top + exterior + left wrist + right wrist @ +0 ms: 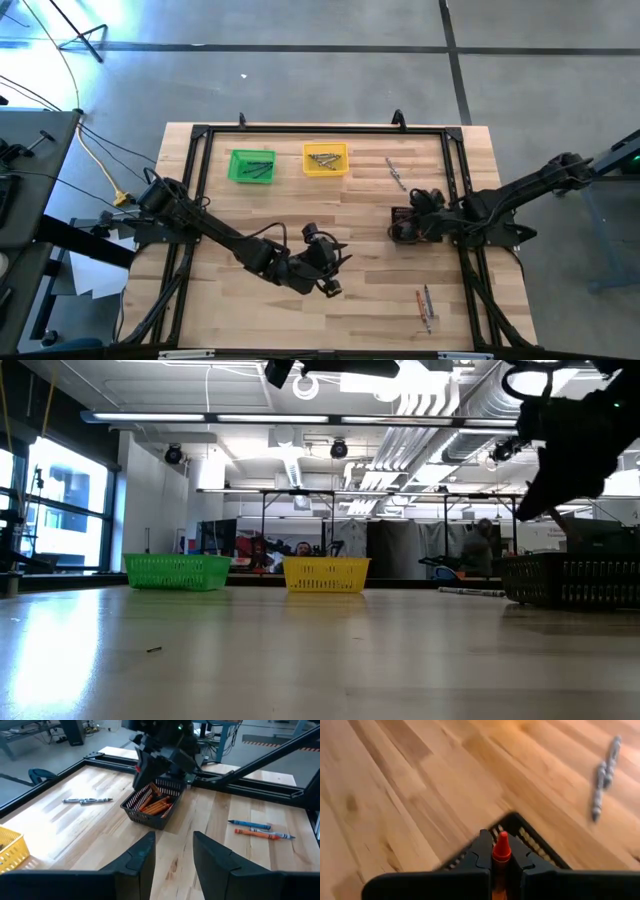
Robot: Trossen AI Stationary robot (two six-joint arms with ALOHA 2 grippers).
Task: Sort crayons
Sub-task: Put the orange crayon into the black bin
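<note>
right claw pinching an orange-red crayon over the black bin

the orange-red crayon [501, 851], a smooth waxy stick with a blunt cone tip, stands clamped between the closed fingers of the right claw [501, 857] just above the black bin [408, 226], likely brought there to be dropped in. more orange crayons [156, 805] lie heaped inside that bin's dark plastic lattice. two grey crayons [396, 172] lie on the pale wood-plank surface [370, 290] between the black bin and the yellow bin [326, 160]; three more loose crayons [424, 306] lie on its other side, toward the near edge. the green bin [251, 166], same mesh plastic, sits beyond the yellow one. the left claw [333, 266] hangs near the black bin, fingers spread and empty, apparently waiting.
</note>
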